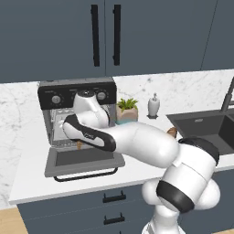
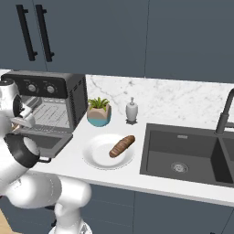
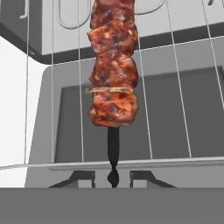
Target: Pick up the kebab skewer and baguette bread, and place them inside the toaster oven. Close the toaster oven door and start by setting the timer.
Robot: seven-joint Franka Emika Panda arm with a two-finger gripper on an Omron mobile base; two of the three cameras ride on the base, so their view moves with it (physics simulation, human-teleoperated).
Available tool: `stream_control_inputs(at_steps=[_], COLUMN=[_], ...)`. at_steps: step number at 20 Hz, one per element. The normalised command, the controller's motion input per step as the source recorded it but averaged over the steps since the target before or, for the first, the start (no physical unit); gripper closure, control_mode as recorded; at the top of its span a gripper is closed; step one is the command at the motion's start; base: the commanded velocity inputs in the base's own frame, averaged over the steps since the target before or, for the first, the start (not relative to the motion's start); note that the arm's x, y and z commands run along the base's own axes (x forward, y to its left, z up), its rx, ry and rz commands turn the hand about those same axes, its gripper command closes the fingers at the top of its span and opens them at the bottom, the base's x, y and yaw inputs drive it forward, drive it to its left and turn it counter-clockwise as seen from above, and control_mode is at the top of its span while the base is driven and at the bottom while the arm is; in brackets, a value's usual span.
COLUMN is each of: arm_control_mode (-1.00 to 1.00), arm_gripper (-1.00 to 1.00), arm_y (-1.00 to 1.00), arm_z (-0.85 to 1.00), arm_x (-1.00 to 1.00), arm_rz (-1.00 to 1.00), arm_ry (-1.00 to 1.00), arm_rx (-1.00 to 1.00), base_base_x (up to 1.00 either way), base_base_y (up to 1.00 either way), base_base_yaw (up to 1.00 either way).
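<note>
Currently the claw (image 3: pixel 113 177) is clenched on the dark stick end of the kebab skewer (image 3: pixel 113 74), holding it over the wire rack (image 3: pixel 175 96) inside the toaster oven (image 1: pixel 77 114); likely light, stiff, meat greasy, so the stick suits gripping.

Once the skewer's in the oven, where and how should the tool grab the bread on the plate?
Take the bread at its middle, across its narrow width, coming straight down from above. It lies flat on the white plate, tilted diagonally, so turn the tool square to the long axis. The loaf is roughly even in thickness along its middle, and nothing crowds it; the sink sits to one side.
</note>
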Motion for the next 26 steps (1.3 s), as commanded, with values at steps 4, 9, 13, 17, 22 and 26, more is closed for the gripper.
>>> stream_control_inputs(at_steps=[4,9,13,17,22,26], arm_control_mode=[-1.0,-1.0,-1.0,-1.0,-1.0,-1.0], arm_gripper=[1.0,1.0,1.0,1.0,1.0,-1.0], arm_y=[0.24,0.27,0.11,0.15,0.13,0.03], arm_z=[-0.25,-0.02,-0.01,-0.03,-0.15,-0.16], arm_x=[0.39,0.45,0.37,0.21,0.0,0.0], arm_rz=[0.0,0.0,0.0,0.0,0.0,0.0], arm_ry=[0.0,0.0,0.0,0.0,0.0,0.0], arm_rx=[0.0,0.0,0.0,0.0,0.0,0.0], base_base_x=[0.0,0.0,0.0,0.0,0.0,0.0], base_base_y=[0.0,0.0,0.0,0.0,0.0,0.0], base_base_yaw=[0.0,0.0,0.0,0.0,0.0,0.0])
